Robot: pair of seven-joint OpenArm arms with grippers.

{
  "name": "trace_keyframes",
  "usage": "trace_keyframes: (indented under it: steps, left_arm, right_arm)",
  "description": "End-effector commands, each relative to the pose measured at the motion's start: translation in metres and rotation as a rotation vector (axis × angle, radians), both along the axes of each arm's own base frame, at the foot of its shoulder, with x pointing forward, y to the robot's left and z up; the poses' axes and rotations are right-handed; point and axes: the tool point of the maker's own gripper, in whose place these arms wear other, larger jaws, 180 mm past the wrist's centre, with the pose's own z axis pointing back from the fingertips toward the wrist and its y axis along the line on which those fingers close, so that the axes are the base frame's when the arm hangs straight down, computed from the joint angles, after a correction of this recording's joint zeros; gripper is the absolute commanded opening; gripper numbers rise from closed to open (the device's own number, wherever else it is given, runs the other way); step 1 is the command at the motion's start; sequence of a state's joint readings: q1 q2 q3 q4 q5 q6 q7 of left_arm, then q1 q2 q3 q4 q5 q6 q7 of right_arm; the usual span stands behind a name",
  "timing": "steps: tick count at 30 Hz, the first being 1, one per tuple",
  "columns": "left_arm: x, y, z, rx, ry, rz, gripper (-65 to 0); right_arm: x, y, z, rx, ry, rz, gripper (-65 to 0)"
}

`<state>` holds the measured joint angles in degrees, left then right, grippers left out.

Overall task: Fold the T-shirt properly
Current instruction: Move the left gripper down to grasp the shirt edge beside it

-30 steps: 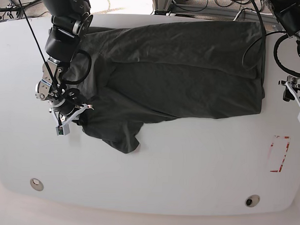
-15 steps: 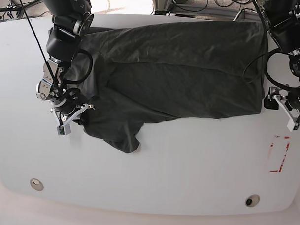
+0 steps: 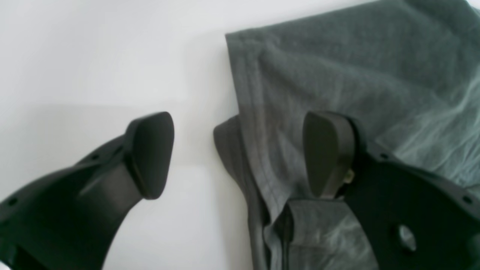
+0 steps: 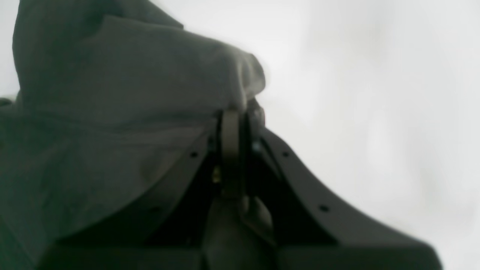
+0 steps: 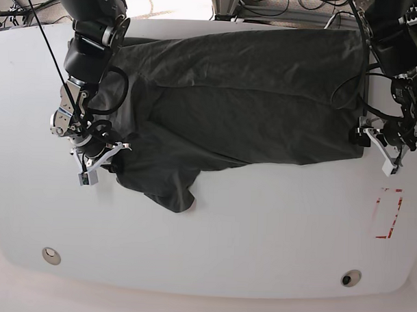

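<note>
The dark grey T-shirt (image 5: 252,96) lies spread and wrinkled across the white table (image 5: 260,240), with a bunched part (image 5: 169,192) hanging toward the front. At its left side my right gripper (image 5: 107,159) is shut on a fold of the fabric. In the right wrist view the closed gripper (image 4: 232,120) pinches the T-shirt (image 4: 112,93), which drapes over it. My left gripper (image 5: 375,147) stands open at the shirt's front right corner. In the left wrist view the hem corner (image 3: 243,123) lies inside that gripper (image 3: 238,153), one finger (image 3: 326,153) over cloth, the other (image 3: 150,153) over bare table.
A red rectangular outline (image 5: 389,213) is marked on the table at the right. Two round fittings (image 5: 51,254) (image 5: 350,278) sit near the front edge. Cables (image 5: 289,5) and equipment stand behind the table's far edge.
My left gripper has moved from the table's right edge in to the shirt's front right corner and opened wide. The right gripper keeps its grip and has hardly moved.
</note>
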<state>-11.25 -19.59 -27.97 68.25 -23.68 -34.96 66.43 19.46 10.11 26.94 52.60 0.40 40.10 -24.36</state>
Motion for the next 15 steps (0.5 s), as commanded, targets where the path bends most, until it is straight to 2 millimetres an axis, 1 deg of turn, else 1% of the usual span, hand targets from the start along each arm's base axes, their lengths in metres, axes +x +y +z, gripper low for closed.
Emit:
trace_keyframes:
  steps: [1, 3, 6, 8, 12, 13, 15]
  left_arm:
    - [0.01, 0.008, 0.009, -0.003, -0.041, 0.013, -14.2]
    - [0.014, 0.005, 0.007, -0.014, -0.039, 0.012, -14.2]
    - [0.019, -0.003, 0.001, -0.038, -0.016, -0.003, -14.3]
    - [0.021, -0.006, -0.001, -0.045, -0.008, -0.013, -14.4]
    - [0.028, -0.025, -0.004, -0.079, -0.015, -0.033, -14.7]
    - [0.03, -0.028, -0.004, -0.085, -0.018, -0.035, -15.6]
    - [0.031, -0.033, -0.004, -0.093, -0.02, -0.038, -21.1]
  right_arm:
    - [0.003, -0.008, 0.006, -0.044, 0.005, 0.008, -65.0]
    - [0.004, -0.009, 0.011, -0.051, -0.009, 0.006, -65.0]
    - [0.0, -0.01, 0.01, -0.06, -0.01, 0.007, -65.0]
    - [0.001, -0.01, 0.012, -0.064, -0.017, 0.009, -65.0]
    - [0.001, -0.009, 0.013, -0.066, -0.019, 0.009, -65.0]
    - [0.001, -0.01, 0.012, -0.067, -0.018, 0.01, -65.0]
    - [0.0, -0.01, 0.012, -0.068, -0.018, 0.01, -65.0]
